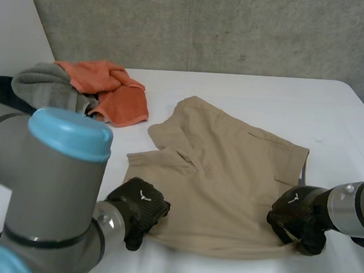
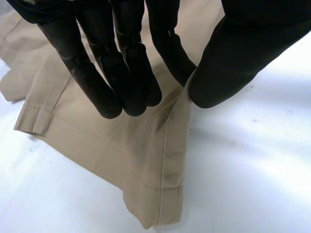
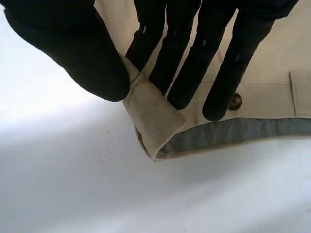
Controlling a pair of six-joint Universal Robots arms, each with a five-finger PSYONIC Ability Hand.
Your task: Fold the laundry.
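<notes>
Head view: a pair of tan shorts (image 1: 228, 182) lies on the white table (image 1: 264, 98), in its middle and reaching toward the near edge, with the near side of the shorts lifted by both hands. Its long axis runs across the table. The waist end points toward the right edge and the two legs point toward the left edge. The left hand (image 1: 137, 208) sits at the shorts' near-left corner and the right hand (image 1: 297, 221) at the near-right corner, both close to the table's near edge. At the far-left corner of the table an orange cloth (image 1: 117, 89) lies bunched against a grey cloth (image 1: 46, 85), close to the shorts.

Left wrist view: the thumb (image 2: 233, 58) and one of the fingers (image 2: 170, 53) pinch a raised ridge of the side seam just above the leg hem. The other fingers hang straight over the fabric. The hem corner lies on the table beyond the fingertips.

Right wrist view: the thumb (image 3: 82, 53) and fingers (image 3: 146, 43) pinch the waistband corner, which is lifted and folded over. Its grey lining (image 3: 228, 133) shows along the edge, and a dark button (image 3: 235, 101) sits at the fingertips.
</notes>
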